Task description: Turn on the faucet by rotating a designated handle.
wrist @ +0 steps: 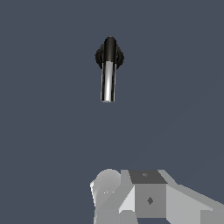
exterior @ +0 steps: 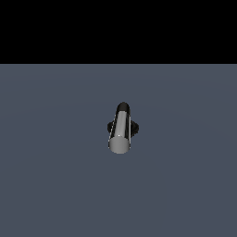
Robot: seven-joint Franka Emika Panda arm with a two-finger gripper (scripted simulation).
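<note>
The faucet (exterior: 135, 127) stands alone on the dark grey floor in the middle of the exterior view, only the edges of its black round base showing. The handle (exterior: 120, 132), a shiny silver-grey bar with a dark root, juts from the base with its flat round end facing the camera. My gripper does not show in the exterior view. In the wrist view the faucet base (wrist: 119, 57) and the handle (wrist: 108, 83) lie well away from my gripper (wrist: 140, 197). Only white and grey parts of the gripper show at the picture's edge, touching nothing. Its jaws are cut off, so their state is unclear.
A flat dark grey floor (exterior: 55, 176) surrounds the faucet on all sides. A black band (exterior: 118, 28) fills the background beyond the floor's far edge.
</note>
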